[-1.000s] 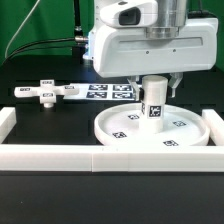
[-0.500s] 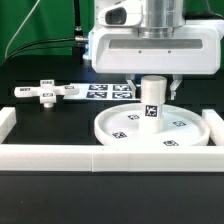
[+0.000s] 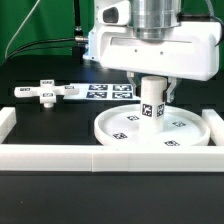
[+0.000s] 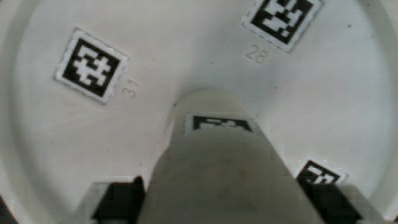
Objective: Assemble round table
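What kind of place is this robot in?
Probably a robot lab bench: a black table fenced by white rails, a green curtain behind, and a gripper holding a tagged white post on a disc.

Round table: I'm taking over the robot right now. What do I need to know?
The gripper has a finger on each side of the post's top; it is clamped.
The post stands upright at the middle of the disc.
The foot lies loose at the exterior view's left, apart from the disc.
Done: post set on disc; fastened or not, unseen.
Left: likely secure the post, then add the foot.
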Robot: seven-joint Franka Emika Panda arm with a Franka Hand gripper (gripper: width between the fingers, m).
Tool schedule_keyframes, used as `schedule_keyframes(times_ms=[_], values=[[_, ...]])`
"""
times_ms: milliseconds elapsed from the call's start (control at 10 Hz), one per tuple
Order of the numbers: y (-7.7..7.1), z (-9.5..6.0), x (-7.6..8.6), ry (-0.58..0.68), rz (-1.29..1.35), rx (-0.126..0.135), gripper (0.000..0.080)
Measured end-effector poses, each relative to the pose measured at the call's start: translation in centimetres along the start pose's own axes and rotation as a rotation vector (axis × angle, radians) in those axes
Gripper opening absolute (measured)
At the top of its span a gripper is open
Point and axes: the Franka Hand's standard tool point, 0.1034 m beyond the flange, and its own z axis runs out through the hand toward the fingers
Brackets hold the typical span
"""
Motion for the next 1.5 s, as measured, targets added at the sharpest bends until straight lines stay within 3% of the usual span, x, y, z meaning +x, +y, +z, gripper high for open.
schedule_keyframes(times_ms=[500, 900, 1100, 1500], values=[[-0.11, 0.00, -0.24, -0.058, 0.600, 0.032, 0.0409], [-0.17, -0.03, -0.10, -0.093, 0.823, 0.051, 0.0409], [-0.20, 0.00, -0.15, -0.091, 0.748, 0.054, 0.0600], [-0.17, -0.02, -0.10, -0.076, 0.420, 0.064, 0.0647]])
